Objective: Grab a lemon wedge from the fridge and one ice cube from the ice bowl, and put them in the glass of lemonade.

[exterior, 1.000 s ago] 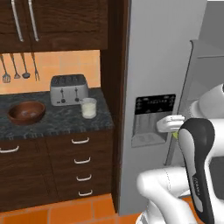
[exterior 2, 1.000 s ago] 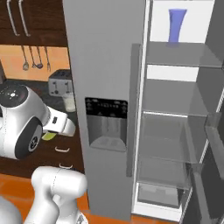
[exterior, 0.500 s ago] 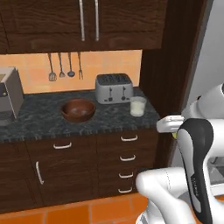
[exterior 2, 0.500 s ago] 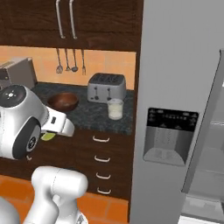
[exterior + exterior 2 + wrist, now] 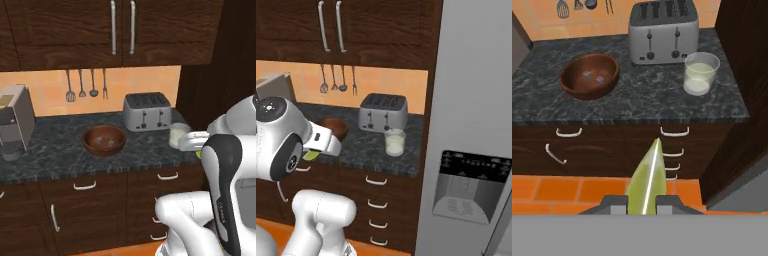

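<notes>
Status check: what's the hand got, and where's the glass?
Gripper shut on lemon wedge. Glass on counter, right of toaster, apart from ice bowl. Nothing in between.

You are looking at a yellow-green lemon wedge [image 5: 646, 186], a reddish-brown ice bowl [image 5: 590, 75], pale yellowish-white lemonade in a clear glass of lemonade [image 5: 700, 73], a silver-grey toaster [image 5: 663, 31], a speckled black tabletop [image 5: 637, 102], and an orange floor [image 5: 567, 190].
</notes>
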